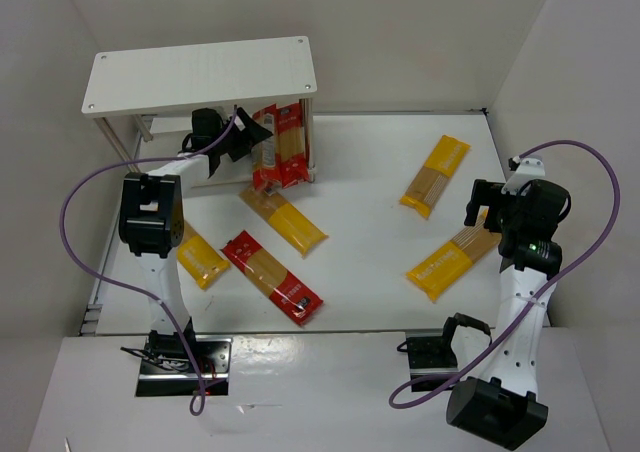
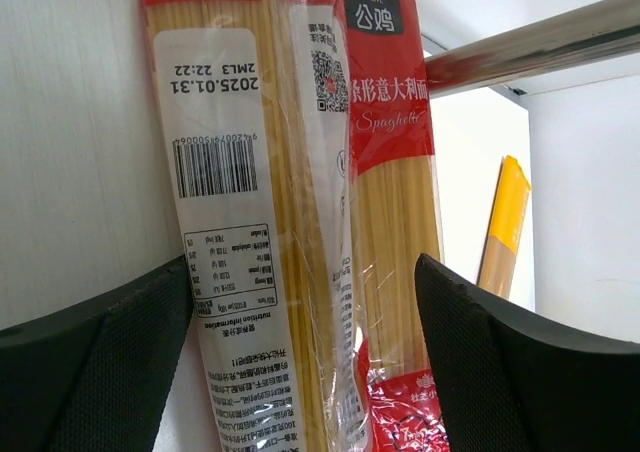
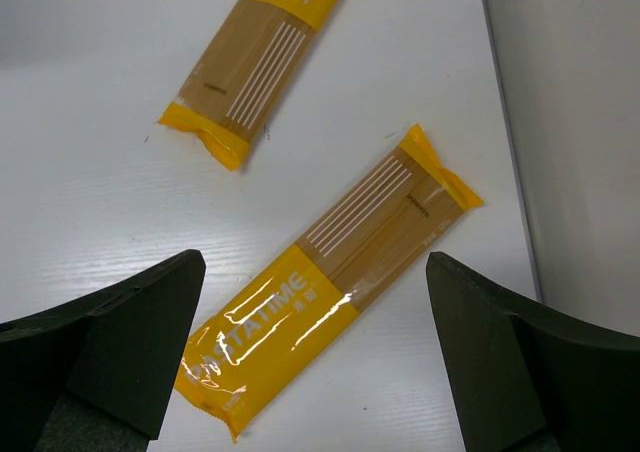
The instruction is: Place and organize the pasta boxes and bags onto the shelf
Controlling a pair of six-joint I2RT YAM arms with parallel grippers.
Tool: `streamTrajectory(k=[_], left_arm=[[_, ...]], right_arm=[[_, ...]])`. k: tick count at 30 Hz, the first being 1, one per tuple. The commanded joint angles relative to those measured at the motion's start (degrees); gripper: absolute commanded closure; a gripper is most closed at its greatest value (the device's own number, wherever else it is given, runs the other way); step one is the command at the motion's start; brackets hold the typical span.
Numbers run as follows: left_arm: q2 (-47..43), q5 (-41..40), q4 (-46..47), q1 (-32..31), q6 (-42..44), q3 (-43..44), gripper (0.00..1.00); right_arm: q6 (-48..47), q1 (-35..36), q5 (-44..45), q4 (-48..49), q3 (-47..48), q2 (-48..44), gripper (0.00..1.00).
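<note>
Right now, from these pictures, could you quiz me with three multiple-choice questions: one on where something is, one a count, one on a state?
1. Where do the upright red packets stand?
A) on top of the shelf
B) under the shelf, at its right end
C) in the right gripper

2. How many yellow packets lie flat on the table?
A) two
B) four
C) six

3. The right gripper is:
A) open, above a yellow packet
B) shut on a red packet
C) shut on nothing

Answers:
1 B, they stand below the shelf top.
2 B, the top view shows four.
3 A, its fingers are wide apart and the packet lies on the table.
</note>
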Motion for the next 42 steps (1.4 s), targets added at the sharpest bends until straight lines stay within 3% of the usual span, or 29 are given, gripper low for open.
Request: streamTrajectory(k=[1, 12, 24, 32, 37, 42], left_arm=[[-3.27, -0.94, 4.71, -0.33, 2.36, -0.38, 0.06], [-9.51, -0.94, 5.77, 3.71, 2.88, -7.32, 0.05], [-18.29, -1.03, 1.46, 8.02, 7.45, -17.42, 0.18], [-28.29, -1.64, -9.77, 9.78, 18.08, -22.87, 0.18], [-37.0, -6.03, -17.07, 7.31, 28.79, -27.27, 0.15], [-44.04, -5.95, -26.66, 6.09, 32.42, -27.89, 0.13]], right_arm=[[-0.66, -0.47, -1.01, 2.24, -0.5, -0.91, 0.0], [-1.19, -0.47, -1.54, 2.24, -0.5, -1.44, 0.0], [-1.71, -0.47, -2.07, 2.24, -0.5, -2.49, 0.0], [-1.71, -0.47, -2.59, 2.24, -0.5, -5.04, 0.0], [-1.71, -0.47, -3.21, 2.24, -0.5, -5.66, 0.0], [-1.71, -0.47, -3.21, 2.24, -0.5, -6.71, 0.0]])
